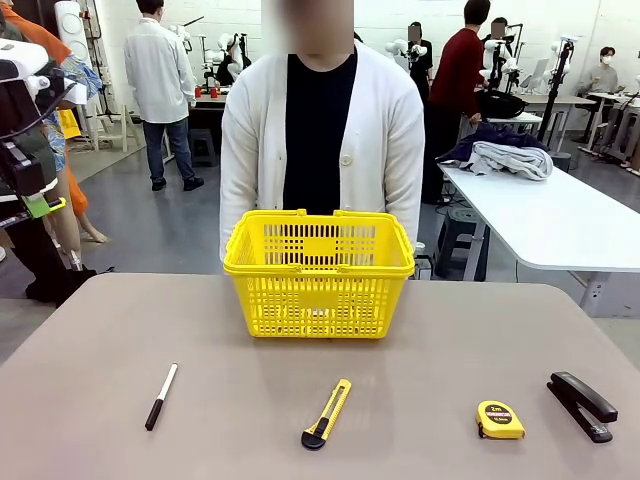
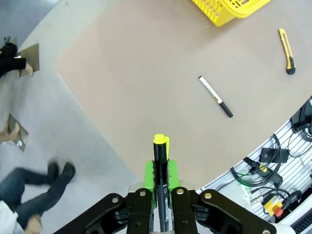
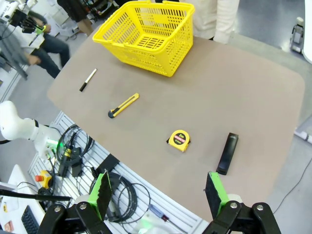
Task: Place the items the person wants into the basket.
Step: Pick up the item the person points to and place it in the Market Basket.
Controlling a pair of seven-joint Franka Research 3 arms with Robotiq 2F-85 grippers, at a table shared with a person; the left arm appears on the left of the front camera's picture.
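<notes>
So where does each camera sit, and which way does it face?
Front: fixed between the arms, facing across the table at the person behind the basket; left arm at picture's left.
Left wrist: on that wrist, looking down on the table; left gripper shut on a pen.
Right wrist: likewise, high above the table; right gripper open.
Shared: basket and utility knife, all three.

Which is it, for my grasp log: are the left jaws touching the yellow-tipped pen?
Touching. The left wrist view shows the left gripper shut on the black pen with yellow tip, jaws pressing its barrel from both sides.
</notes>
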